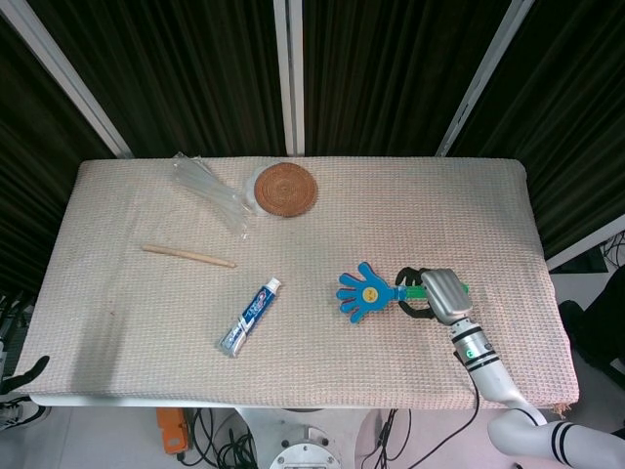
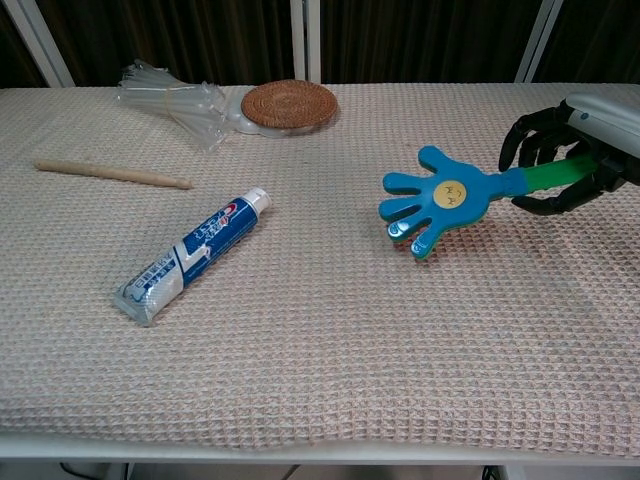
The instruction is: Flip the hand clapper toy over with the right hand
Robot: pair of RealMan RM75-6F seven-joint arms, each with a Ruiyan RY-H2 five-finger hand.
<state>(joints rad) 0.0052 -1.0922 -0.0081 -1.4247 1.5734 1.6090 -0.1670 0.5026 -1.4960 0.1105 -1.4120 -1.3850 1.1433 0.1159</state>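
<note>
The hand clapper toy (image 1: 366, 290) (image 2: 438, 198) is a blue plastic hand with a yellow smiley disc and a green handle. It hangs a little above the cloth at the right of the table, its blue fingers pointing left and tilted. My right hand (image 1: 433, 294) (image 2: 560, 160) grips the green handle, dark fingers curled round it. My left hand is at the lower left edge of the head view (image 1: 21, 375), above table height, dark and small; how its fingers lie is unclear.
A toothpaste tube (image 1: 250, 316) (image 2: 192, 255) lies left of the toy. Further left is a wooden stick (image 1: 187, 255) (image 2: 110, 174). At the back are a woven round coaster (image 1: 285, 189) (image 2: 289, 104) and a clear plastic bundle (image 1: 209, 191) (image 2: 170, 94). The table's right edge (image 1: 543, 283) is near my right hand.
</note>
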